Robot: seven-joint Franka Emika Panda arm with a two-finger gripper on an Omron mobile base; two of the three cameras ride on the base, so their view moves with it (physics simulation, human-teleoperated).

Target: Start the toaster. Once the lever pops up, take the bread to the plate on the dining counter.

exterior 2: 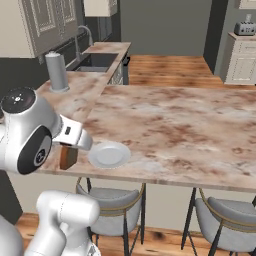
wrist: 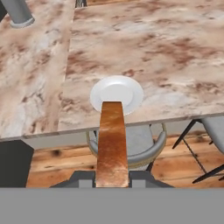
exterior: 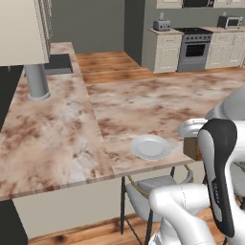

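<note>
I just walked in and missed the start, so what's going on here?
The robot's gripper is shut on a slice of bread, held edge-on out in front of the hand. It hangs beside the near edge of the dining counter, close to the white plate, which has nothing on it. The bread is not yet set down. The toaster stands far off across the kitchen.

bread (wrist: 112, 144): tan-brown slice, darker crust, on edge, clamped in the hand (wrist: 112, 177) | plate (exterior: 150, 147): flat round white, bare, near the bench's front edge | bench (exterior: 158, 103): broad marbled cream and reddish-brown slab | toaster (exterior: 161, 24): grey, far back
</note>
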